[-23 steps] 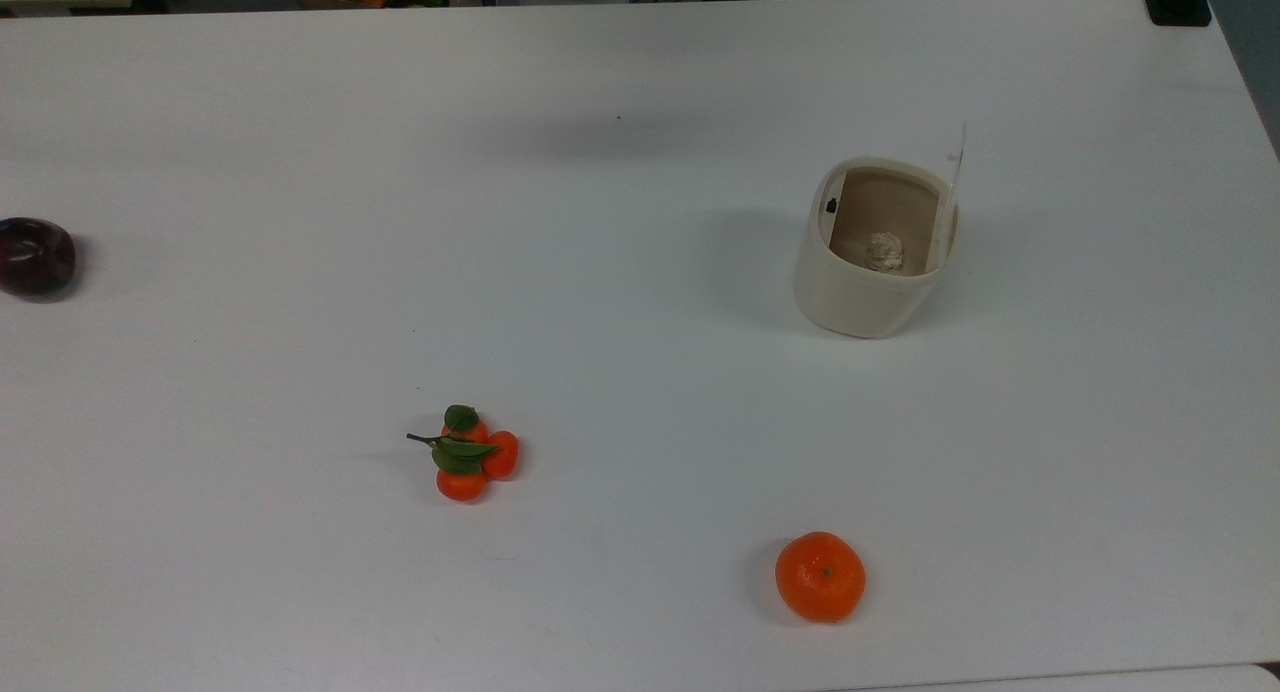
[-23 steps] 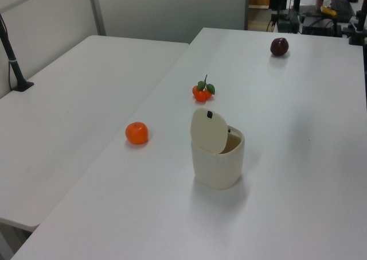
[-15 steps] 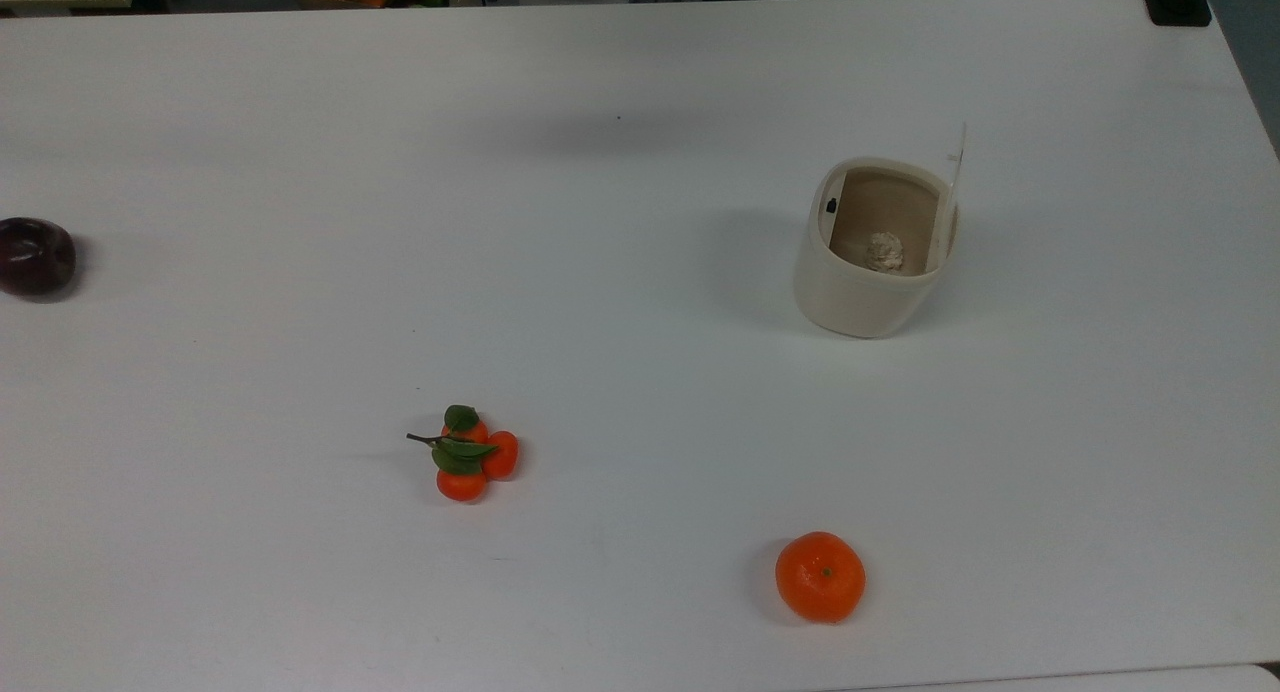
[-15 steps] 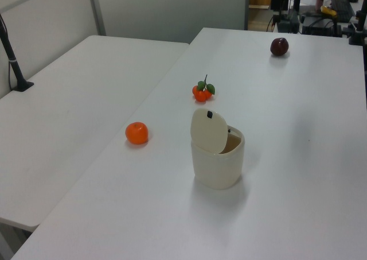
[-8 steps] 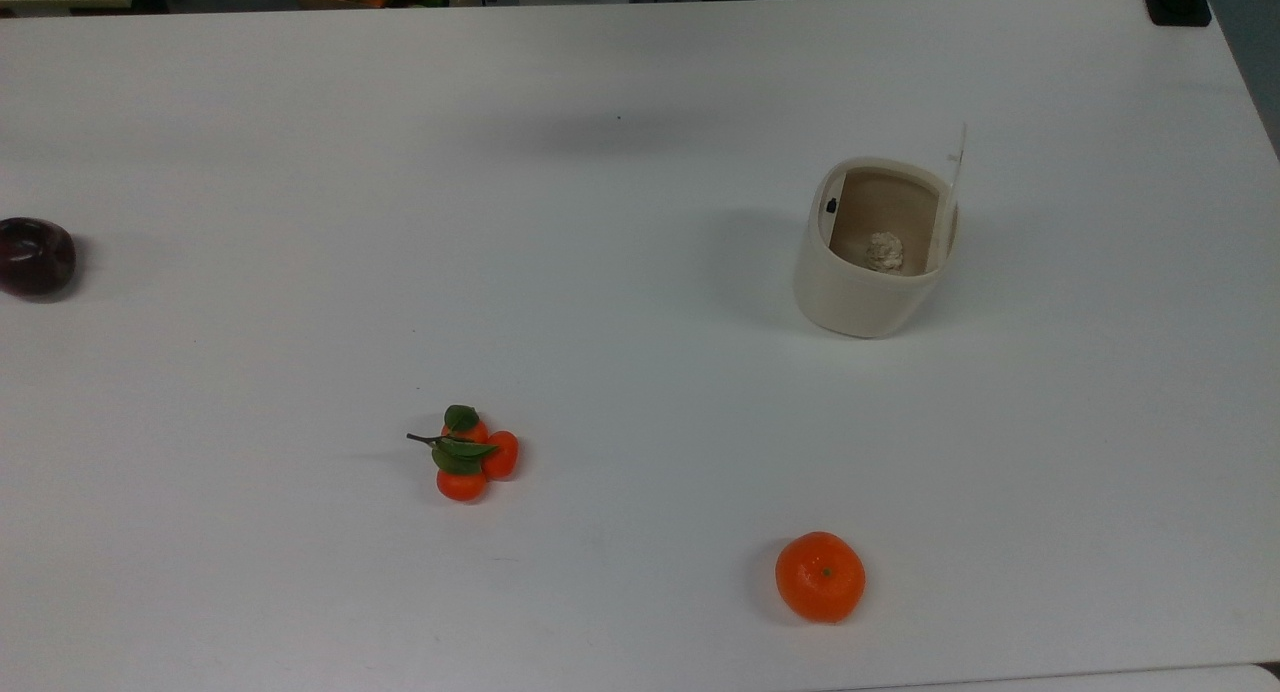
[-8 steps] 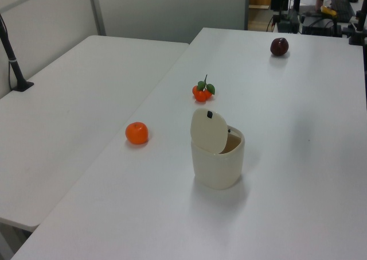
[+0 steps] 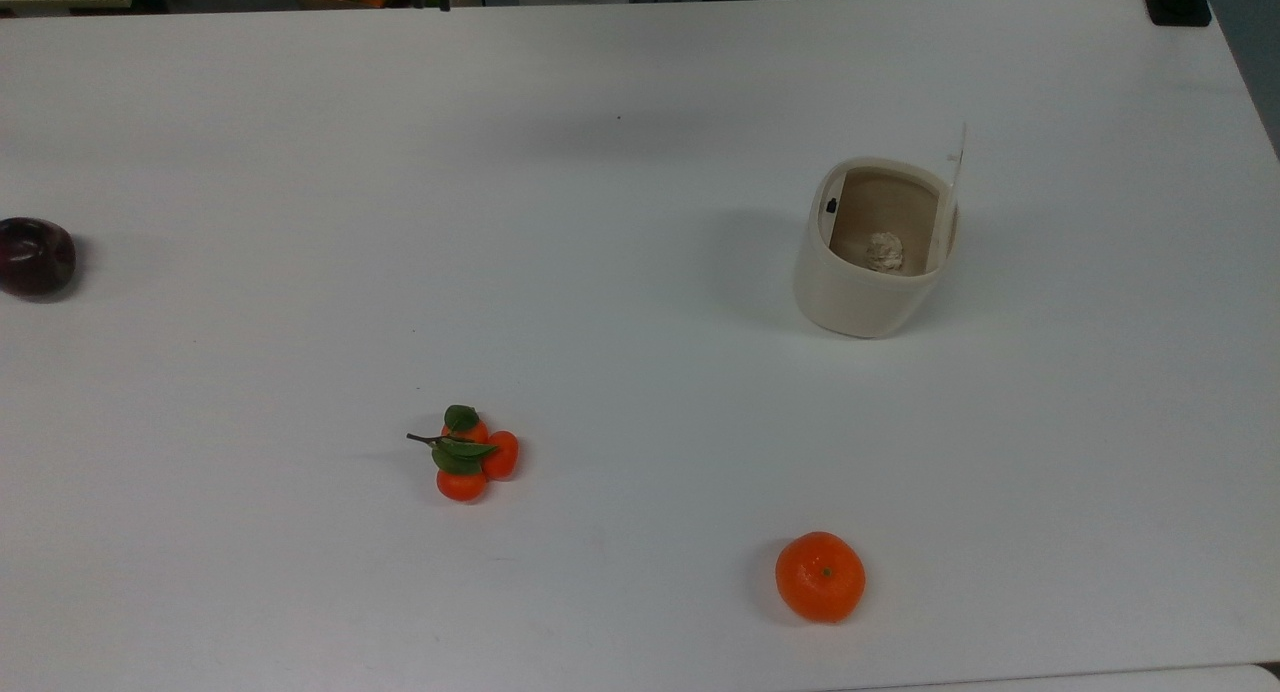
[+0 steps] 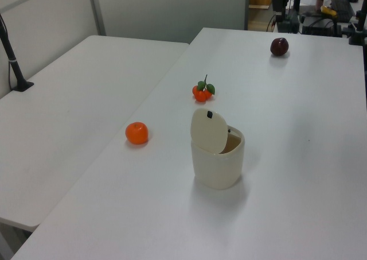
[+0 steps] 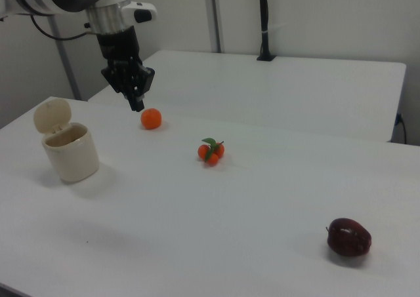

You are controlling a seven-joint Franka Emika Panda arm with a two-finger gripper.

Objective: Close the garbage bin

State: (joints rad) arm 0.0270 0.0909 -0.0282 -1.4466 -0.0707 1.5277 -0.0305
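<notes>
Top view. Garbage bin point(image 7: 868, 272) on the white table point(image 7: 620, 302), toward the top view's right, well in from every table edge. Lid point(image 7: 957, 177) hinged up, standing near upright on the bin's right side in the top view; mouth open, a pale crumpled wad point(image 7: 884, 251) on the floor inside, a small black button point(image 7: 831, 205) at the rim on the top view's left. Wide bare tabletop on all sides of the bin. Single orange point(image 7: 820, 576) below it in the top view, near the lower table edge. Cluster of small oranges with leaves point(image 7: 468, 455) well apart to the top view's left. Dark red apple point(image 7: 34, 256) at the far left edge of the top view.

Left view. Bin point(image 8: 218, 159) at mid-table, lid point(image 8: 209, 131) raised and facing the camera, black tab near its top. Orange point(image 8: 137, 133) close to the table's left edge in the left view, by the seam with a second table point(image 8: 63, 122). Cluster point(image 8: 202, 90) behind the bin, apple point(image 8: 279, 46) far back.

Right view. Bin point(image 9: 69, 151) near the right view's left edge, lid point(image 9: 52, 114) tipped back. Gripper point(image 9: 136, 103) hanging in the air above the table, up and to the right view's right of the bin, clear of it, just beside the orange point(image 9: 151, 118) in the picture. Fingers closing but still slightly apart, nothing between them. Cluster point(image 9: 210, 151) mid-table, apple point(image 9: 348, 237) at the right view's lower right, open surface between.
</notes>
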